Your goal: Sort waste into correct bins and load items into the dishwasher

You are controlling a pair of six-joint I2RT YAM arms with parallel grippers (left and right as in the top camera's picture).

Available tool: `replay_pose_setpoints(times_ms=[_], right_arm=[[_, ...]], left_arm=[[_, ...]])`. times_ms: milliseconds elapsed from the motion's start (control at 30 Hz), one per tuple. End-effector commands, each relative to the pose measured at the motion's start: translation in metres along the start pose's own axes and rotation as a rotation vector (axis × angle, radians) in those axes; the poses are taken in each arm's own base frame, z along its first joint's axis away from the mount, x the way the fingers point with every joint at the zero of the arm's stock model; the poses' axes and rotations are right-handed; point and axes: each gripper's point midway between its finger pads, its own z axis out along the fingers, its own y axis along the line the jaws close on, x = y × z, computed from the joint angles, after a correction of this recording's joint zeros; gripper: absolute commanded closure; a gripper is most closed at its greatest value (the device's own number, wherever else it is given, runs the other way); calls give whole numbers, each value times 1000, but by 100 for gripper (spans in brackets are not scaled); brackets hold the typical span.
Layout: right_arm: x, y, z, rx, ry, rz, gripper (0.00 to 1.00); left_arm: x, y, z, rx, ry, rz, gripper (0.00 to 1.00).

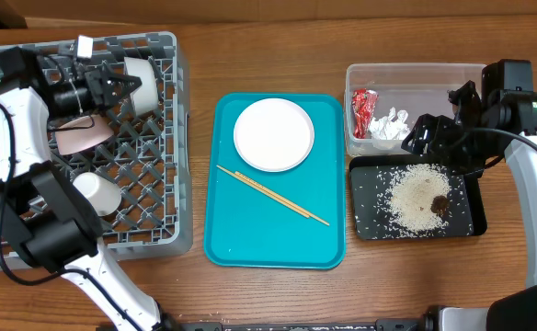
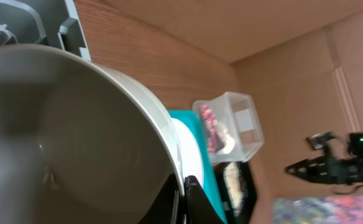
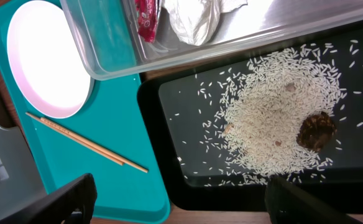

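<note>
Nearest the left wrist camera, the white bowl [image 2: 76,137] fills the left half of the frame. The left tool [image 2: 183,190] is pinched shut on its rim, with one finger inside and one outside. Only the overhead view places this over the far part of the dish rack [image 1: 149,213]. It also shows the pink bowl [image 1: 83,136] and the white cup [image 1: 98,193] lying in the rack, nearer the robot. Whether the held bowl touches the grid cannot be told.

In the right wrist view the right tool [image 3: 180,183] is spread wide and holds nothing. It hangs over the black tray [image 3: 175,124], where rice [image 3: 268,124] surrounds a brown lump [image 3: 316,130]. Beyond, the clear tub [image 3: 107,43] holds the wrapper [image 3: 147,18] and the tissue [image 3: 194,18]. Beside both, the teal tray [image 3: 107,180] on the table [image 1: 268,294] carries the plate [image 3: 45,56] and the chopsticks [image 3: 85,142].
</note>
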Motion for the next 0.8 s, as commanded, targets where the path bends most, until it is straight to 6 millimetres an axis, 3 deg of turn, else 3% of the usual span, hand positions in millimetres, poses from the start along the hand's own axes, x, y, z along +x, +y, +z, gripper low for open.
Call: replay_pose_setpoints(times_ms=[0,33,67,100,133,200,300,333,400,433,633,767], right_arm=[[-6,5,-15,-8,-54,-18,12],[-6,5,-15,-8,-54,-17,12],[-6,5,-15,-8,-54,-18,12],[-6,5,-15,-8,-54,-18,12],[-6,5,-15,-8,-54,-18,12],[-6,5,-15,-8,-54,-18,12],[-6,5,-15,-8,-54,-18,12],[-6,5,-15,-8,-54,-18,12],[-6,5,-15,-8,-54,-18,12],[-6,5,-15,-8,-54,-18,12],[-6,6,-15,-9,-55,-22,9],[-7,11,-13,-14,-62,-42,8]], left_arm=[[0,14,-14,28,-33,-39,96],[1,18,-18,24,-39,-46,96],[0,20,-23,19,-48,-44,89],[0,22,-28,13,-57,-49,72],[0,24,-34,9,-66,-60,62],[2,29,-47,-1,-83,-102,55],[5,33,-64,-11,-105,-162,32],[5,31,-69,-8,-115,-176,27],[4,19,-77,6,-131,-143,6],[4,13,-79,2,-131,-120,0],[1,-49,-85,-85,-108,30,0],[15,-67,-82,-337,-20,30,0]])
